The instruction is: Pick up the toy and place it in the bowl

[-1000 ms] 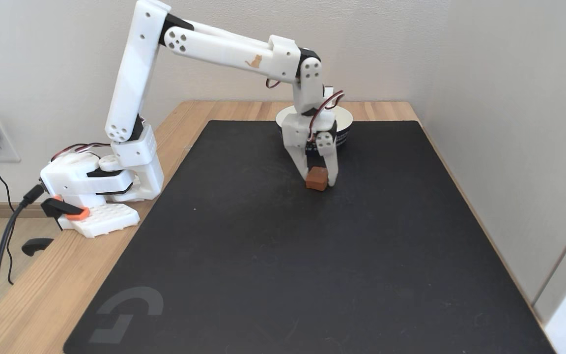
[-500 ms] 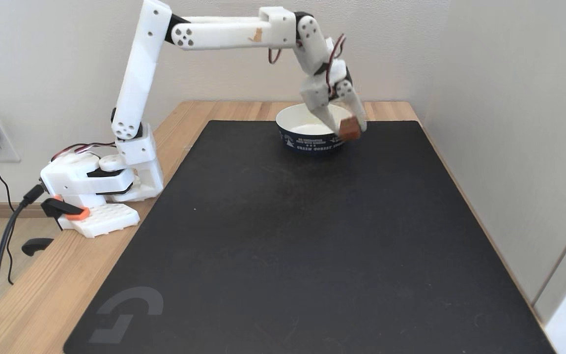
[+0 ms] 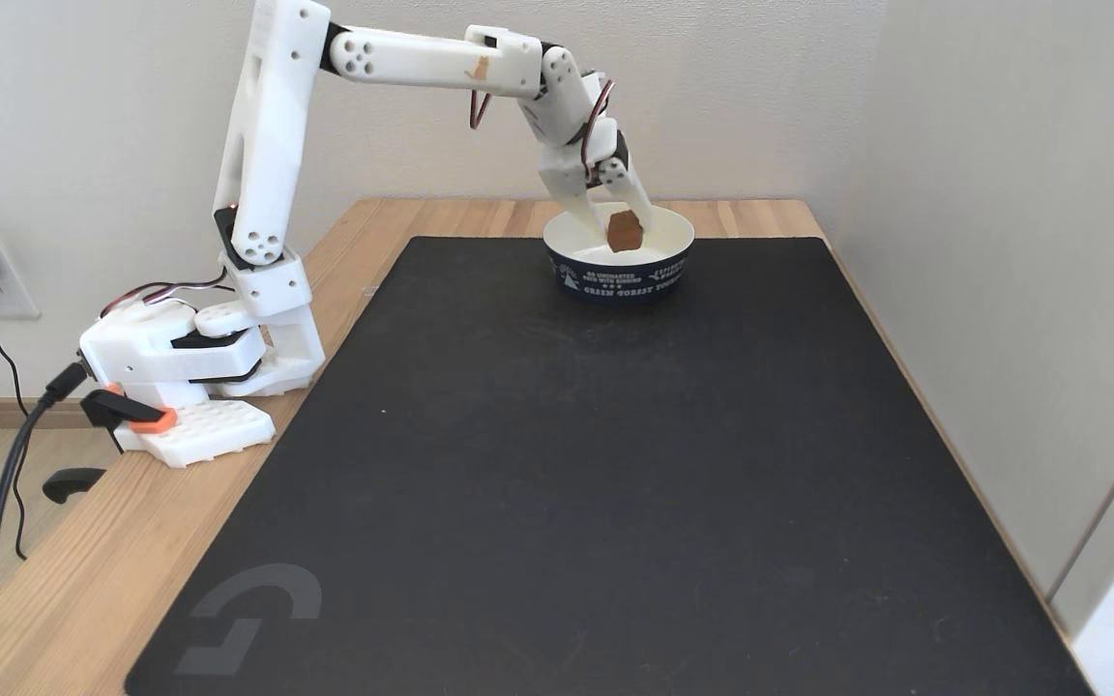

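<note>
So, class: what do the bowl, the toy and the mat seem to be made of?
Bowl: probably paper, with a matte white inside and printed navy outside.
Toy: unclear, maybe wood or plastic; dull reddish-brown block.
Mat: likely rubber or fabric; flat, matte black.

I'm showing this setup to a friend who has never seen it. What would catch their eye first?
Probably the white arm arching from its base at the left across to the far end of the black mat. There its gripper is releasing the reddish-brown toy over the white inside of the bowl, navy outside with white print.
</note>
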`<state>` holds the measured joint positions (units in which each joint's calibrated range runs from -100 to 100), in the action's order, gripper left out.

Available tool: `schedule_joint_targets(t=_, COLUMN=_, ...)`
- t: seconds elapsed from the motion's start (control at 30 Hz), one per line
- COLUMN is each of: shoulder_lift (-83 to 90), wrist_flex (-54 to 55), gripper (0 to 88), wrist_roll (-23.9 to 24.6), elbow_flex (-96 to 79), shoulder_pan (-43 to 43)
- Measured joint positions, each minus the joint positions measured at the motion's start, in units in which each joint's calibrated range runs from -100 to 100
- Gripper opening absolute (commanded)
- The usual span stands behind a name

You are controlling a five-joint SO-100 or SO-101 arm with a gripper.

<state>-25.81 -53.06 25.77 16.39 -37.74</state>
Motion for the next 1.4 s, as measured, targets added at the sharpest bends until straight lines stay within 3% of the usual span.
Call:
schedule_joint_targets(t=0.3, shoulder_lift=0.1, wrist_flex=0.0, gripper=7.5, wrist_roll=0.0, elbow_flex=1.0, shoulder_pan=0.5)
schedule_joint_targets(t=0.53, shoulder_lift=12.2, wrist_flex=0.0, gripper=4.3, wrist_roll=-0.7, elbow_flex=0.3, shoulder_pan=7.3)
schedule_joint_targets(t=0.63, shoulder_lift=25.6, wrist_flex=0.0, gripper=4.1, wrist_roll=-7.7, elbow_flex=-12.2, shoulder_pan=12.2)
schedule_joint_targets(t=0.73, shoulder_lift=35.6, wrist_flex=0.9, gripper=3.9, wrist_roll=-10.9, elbow_flex=-20.5, shoulder_pan=15.7)
schedule_joint_targets(t=0.77, shoulder_lift=44.1, wrist_flex=2.4, gripper=3.6, wrist_roll=-11.7, elbow_flex=-30.9, shoulder_pan=20.2)
schedule_joint_targets(t=0.97, shoulder_lift=68.5, wrist_flex=11.5, gripper=2.2, wrist_roll=-12.1, elbow_flex=-67.8, shoulder_pan=33.4)
schedule_joint_targets(t=1.1, shoulder_lift=87.5, wrist_flex=15.4, gripper=2.2, wrist_roll=-16.3, elbow_flex=-88.7, shoulder_pan=37.7)
schedule_joint_targets(t=1.27, shoulder_lift=106.9, wrist_flex=13.3, gripper=2.2, wrist_roll=-20.3, elbow_flex=-102.7, shoulder_pan=43.0)
schedule_joint_targets(t=1.4, shoulder_lift=115.7, wrist_flex=6.3, gripper=2.2, wrist_roll=-20.6, elbow_flex=-108.5, shoulder_pan=43.4)
